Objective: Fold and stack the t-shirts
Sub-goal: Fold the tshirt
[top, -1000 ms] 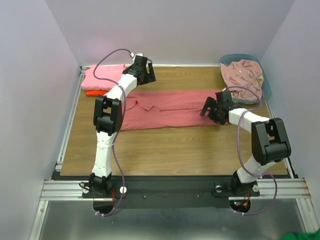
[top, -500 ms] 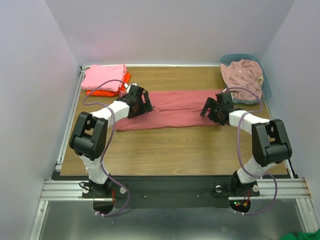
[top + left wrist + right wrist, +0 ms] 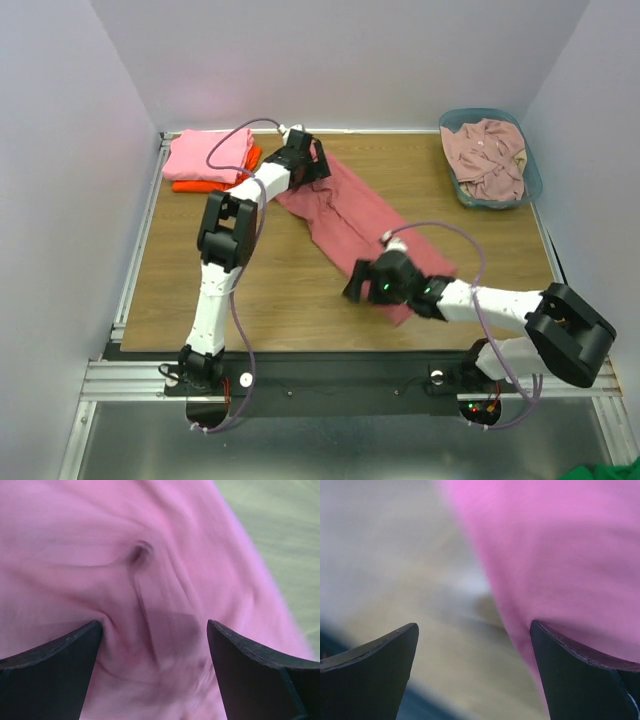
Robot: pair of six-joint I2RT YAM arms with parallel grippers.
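Note:
The dusty coral-red t-shirt [image 3: 350,215], folded into a long strip, lies diagonally from the far middle of the table to the near middle. My left gripper [image 3: 312,165] is open over its far end. In the left wrist view the cloth [image 3: 165,555] fills the gap between my spread fingers [image 3: 60,655]. My right gripper [image 3: 358,285] is open at the strip's near end. In the right wrist view the cloth [image 3: 560,545] lies by my right finger [image 3: 580,675], with bare wood between the two. The bright pink t-shirt [image 3: 205,153] lies folded on the orange one [image 3: 195,186] at the far left.
The blue-grey basket [image 3: 533,183] stands at the far right corner with the crumpled pale dusty-pink t-shirt [image 3: 487,150] in it. Metal rails run along the table's left edge [image 3: 140,250] and its near edge.
The coral-red strip lay across the table and now lies diagonally. My right arm has swung to the near middle with its end. My left gripper has moved back to the far end.

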